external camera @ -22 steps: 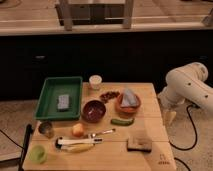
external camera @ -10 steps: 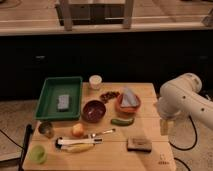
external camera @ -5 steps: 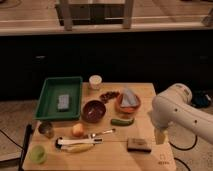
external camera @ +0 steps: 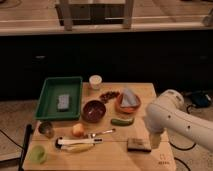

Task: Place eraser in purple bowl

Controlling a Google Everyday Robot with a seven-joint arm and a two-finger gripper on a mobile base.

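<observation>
The eraser, a flat tan block on a dark base, lies on the wooden table near its front right. The purple bowl, round and maroon, sits near the table's middle, left of and behind the eraser. My white arm reaches in from the right. My gripper hangs down just right of the eraser, well above the table top. It holds nothing that I can see.
A green tray with a grey block stands at the back left. There are also a white cup, an orange bowl with cloth, a green pickle, an orange fruit, a spoon and a banana.
My arm has swung in from the right over the table and lowered, and the gripper has come down toward the eraser. The objects have not moved.
</observation>
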